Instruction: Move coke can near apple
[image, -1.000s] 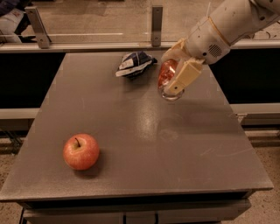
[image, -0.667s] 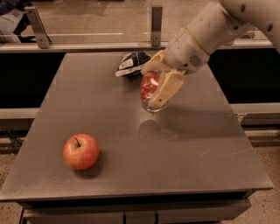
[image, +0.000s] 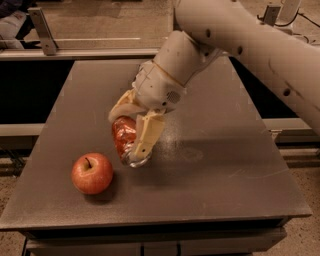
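The gripper (image: 131, 136) was clamped on the coke can (image: 123, 137), holding it low over the table (image: 225, 175), a little left of the table's middle. The can leaned clearly, its top tipped toward the upper left. Its shiny silver end was turned down toward 5 o'clock and its upper end was hidden inside the gripper. Its side was red with a mottled, crumpled look, pale glints breaking up the colour. A broad part of it showed between the cream fingers (image: 148, 131): one long finger ran down the can's side at 3 o'clock, and the other curved over its top at about 11 o'clock. The silver rim sat close to the tabletop, but whether it touched the surface could not be told. The apple (image: 92, 173) lay at roughly 8 o'clock from the can, near it but apart, with a gap of bare grey table between them. It was round and red with fainter yellowish flecks, its short dark stem upright in the dimple, and it rested near the table's front-left corner. The white arm (image: 240, 40) reached in from 1 o'clock, its bulky wrist above the can. Beyond the table's far edge, toward 11 o'clock, a pale rail (image: 75, 52) ran across.
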